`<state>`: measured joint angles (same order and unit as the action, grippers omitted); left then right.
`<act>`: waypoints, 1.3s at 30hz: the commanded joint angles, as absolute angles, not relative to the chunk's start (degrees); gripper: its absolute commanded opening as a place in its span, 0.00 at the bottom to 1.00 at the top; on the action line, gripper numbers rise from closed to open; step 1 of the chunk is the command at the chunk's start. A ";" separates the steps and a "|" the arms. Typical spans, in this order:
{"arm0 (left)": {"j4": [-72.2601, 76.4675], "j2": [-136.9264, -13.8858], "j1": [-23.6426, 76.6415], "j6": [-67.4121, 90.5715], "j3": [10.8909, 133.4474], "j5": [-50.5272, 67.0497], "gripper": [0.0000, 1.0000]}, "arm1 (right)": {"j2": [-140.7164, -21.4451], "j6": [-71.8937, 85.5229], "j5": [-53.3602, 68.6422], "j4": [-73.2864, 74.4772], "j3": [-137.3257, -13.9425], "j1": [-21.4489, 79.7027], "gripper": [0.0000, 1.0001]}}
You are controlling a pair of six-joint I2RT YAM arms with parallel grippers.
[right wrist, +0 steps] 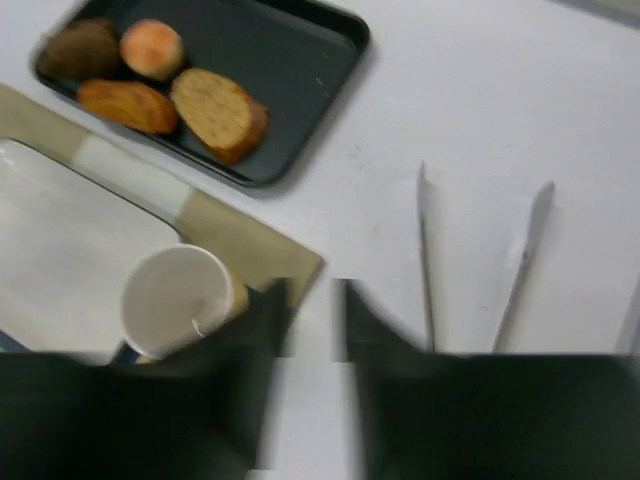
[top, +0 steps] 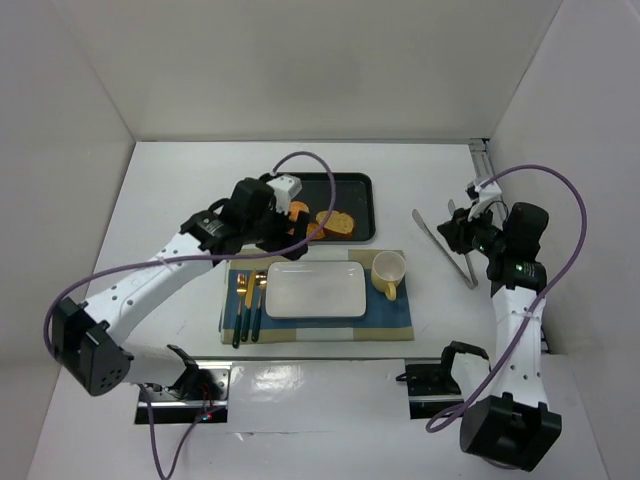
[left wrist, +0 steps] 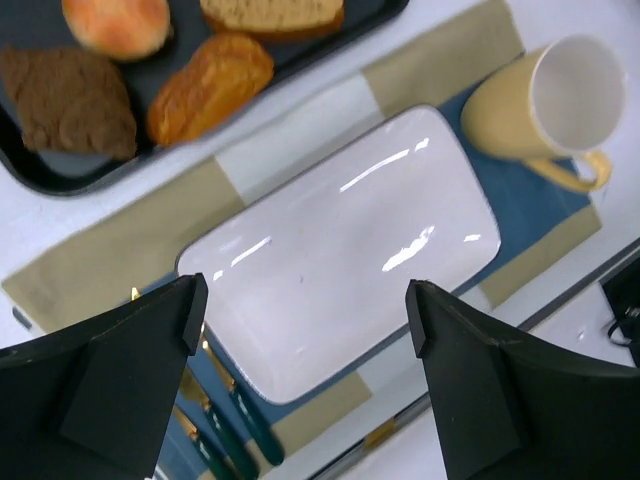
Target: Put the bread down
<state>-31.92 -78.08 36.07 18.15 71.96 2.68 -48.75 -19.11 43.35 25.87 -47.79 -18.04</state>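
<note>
Several breads lie in the black tray: a bread slice, a golden roll, a round bun and a dark brown piece. They also show in the right wrist view, with the slice nearest. A white rectangular plate sits bare on the placemat. My left gripper is wide open and empty above the plate's far side, by the tray's front edge. My right gripper holds nothing, with a narrow gap between its jaws, and hovers near the metal tongs.
A yellow mug stands on the placemat right of the plate. Gold cutlery with dark green handles lies left of the plate. The tongs lie on the white table right of the tray. White walls enclose the table.
</note>
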 commanded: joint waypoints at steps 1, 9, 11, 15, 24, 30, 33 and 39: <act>-27.60 -71.91 35.60 17.50 66.11 4.91 1.00 | -51.93 -22.15 34.74 19.70 -44.82 -18.37 0.00; -28.04 -58.64 38.41 14.85 56.88 7.75 1.00 | -66.35 -36.55 32.87 22.59 -44.22 -18.37 0.92; -27.52 -54.52 38.41 14.24 55.12 5.99 1.00 | -67.67 -38.22 30.51 20.49 -43.59 -18.37 0.94; -27.51 -49.50 38.41 14.24 52.75 5.98 1.00 | -73.81 -39.37 27.00 18.46 -43.95 -18.37 0.94; -26.63 -46.93 38.41 14.85 52.12 7.65 1.00 | -79.53 -41.22 20.65 13.45 -44.65 -18.37 0.94; -26.63 -46.41 38.41 14.85 52.12 7.65 1.00 | -84.19 -41.22 18.98 10.90 -44.65 -18.90 0.94; -26.63 -46.41 38.41 14.85 52.12 7.65 1.00 | -86.92 -41.22 18.98 10.37 -45.87 -19.42 0.94; -26.63 -46.93 38.41 14.85 52.12 7.65 1.00 | -91.23 -42.36 20.83 9.76 -46.93 -22.05 0.94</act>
